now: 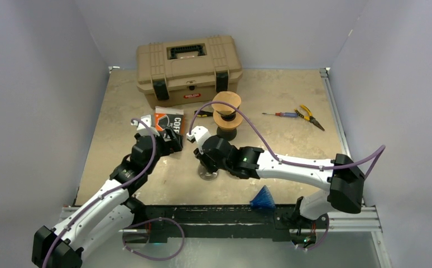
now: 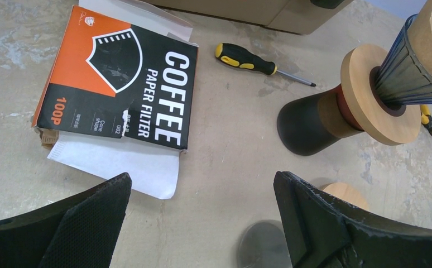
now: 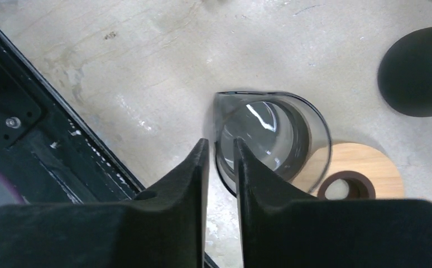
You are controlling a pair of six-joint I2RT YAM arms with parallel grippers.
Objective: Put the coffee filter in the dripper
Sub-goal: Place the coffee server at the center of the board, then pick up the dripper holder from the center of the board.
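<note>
Since the beige stone-look table point(image 1: 292, 145) is the widest thing in view, it is taken first. On its far side a tan plastic toolbox point(image 1: 188, 70) is set, and just in front of that an orange and black cardboard box point(image 2: 119, 84) of paper filters is laid flat. The left gripper point(image 2: 202, 184) is held above the table near this box, its jaws spread wide with nothing between them.

Nearer the arms, a smoky clear glass vessel point(image 3: 269, 139) with a wooden disc beside it is rested on the table. The right gripper point(image 3: 220, 159) is seen at its rim, jaws only narrowly parted astride the thin glass wall; whether the glass is pinched cannot be told.

The white paper coffee filter point(image 2: 119, 164) is found poking out from under the near edge of the box, flat on the table. It is judged to be very light, thin and limp, easily creased or torn, and likely to cling to any sheets beneath it. It would best be pinched gently at the exposed free edge. The glass is expected to be slippery and breakable.
</note>
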